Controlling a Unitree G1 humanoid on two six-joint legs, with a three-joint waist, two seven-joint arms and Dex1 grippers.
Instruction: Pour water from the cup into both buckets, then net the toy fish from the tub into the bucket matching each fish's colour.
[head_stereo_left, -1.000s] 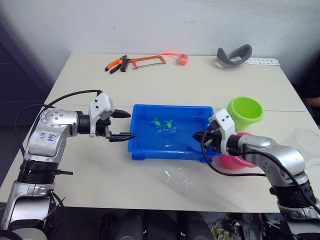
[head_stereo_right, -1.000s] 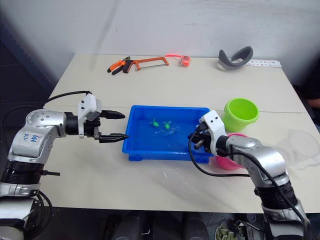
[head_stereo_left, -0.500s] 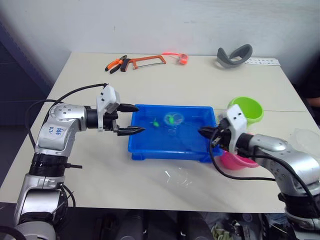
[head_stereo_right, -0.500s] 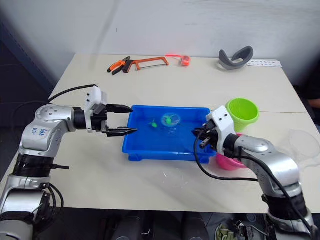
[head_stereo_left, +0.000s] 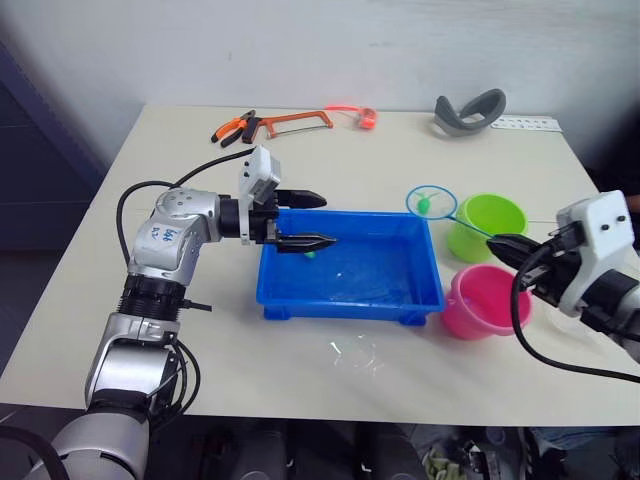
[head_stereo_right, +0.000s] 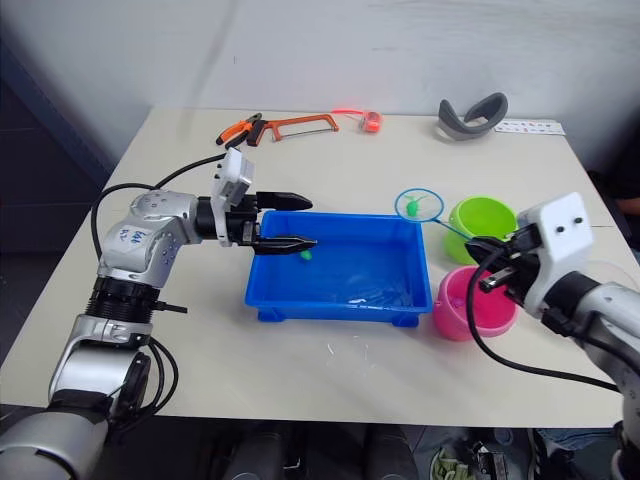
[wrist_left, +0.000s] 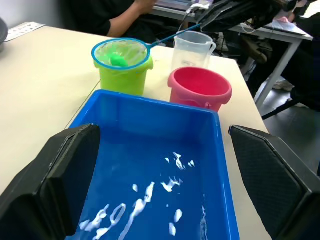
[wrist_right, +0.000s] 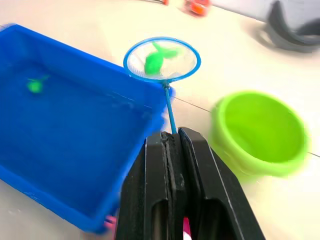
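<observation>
My right gripper (head_stereo_left: 506, 246) is shut on the thin handle of the net (head_stereo_left: 431, 202). The hoop hangs in the air over the far right corner of the blue tub (head_stereo_left: 345, 302), just left of the green bucket (head_stereo_left: 490, 222). One green fish (wrist_right: 154, 61) lies in the mesh. The pink bucket (head_stereo_left: 485, 300) stands in front of the green one, beside the tub. Another green fish (head_stereo_left: 310, 253) floats at the tub's left end, under my open left gripper (head_stereo_left: 327, 219). The clear cup (wrist_left: 194, 49) stands to the right of the buckets.
A hacksaw and pliers (head_stereo_left: 270, 125), an orange item (head_stereo_left: 362, 115) and a grey curved band (head_stereo_left: 468, 110) lie along the table's far edge. A wet patch (head_stereo_left: 355, 352) sits on the table in front of the tub. A seated person (wrist_left: 115, 15) is beyond the table.
My right gripper has lifted the net out of the tub with a green fish and drawn back to the right, near the green bucket. My left gripper has moved right, over the tub's left end.
</observation>
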